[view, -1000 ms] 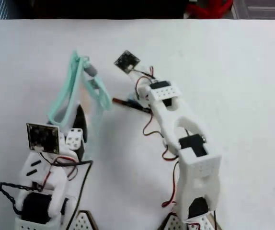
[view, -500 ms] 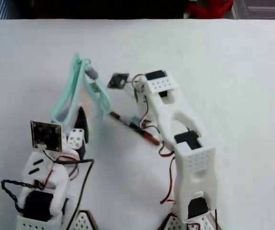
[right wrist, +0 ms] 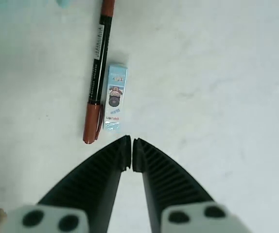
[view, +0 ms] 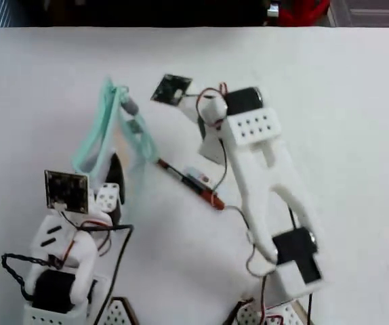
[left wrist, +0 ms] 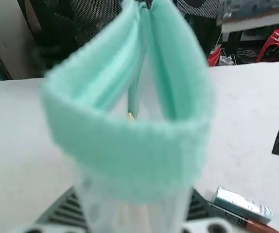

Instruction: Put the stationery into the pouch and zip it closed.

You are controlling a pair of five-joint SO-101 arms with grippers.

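Change: the right gripper point(right wrist: 131, 150) has drawn back from the marker pen point(view: 184, 177), which now lies more slanted than a second ago.
Right gripper: fingertips almost meeting, holding nothing.
Left gripper point(view: 113, 169): clamped on the mint-green pouch point(view: 110, 132), whose mouth gapes.
Pen: black barrel, red-brown cap; flat on the table point(view: 330, 101), just beside a small light-blue box point(right wrist: 114, 98).
Axis: diagonal, with the capped end away from the pouch.

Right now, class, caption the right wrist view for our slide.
Shut end effector near a pen and small blue box lying side by side on the table.

One of each — one pouch point(left wrist: 130, 145), one pen point(right wrist: 98, 68), one small blue box point(right wrist: 115, 98).
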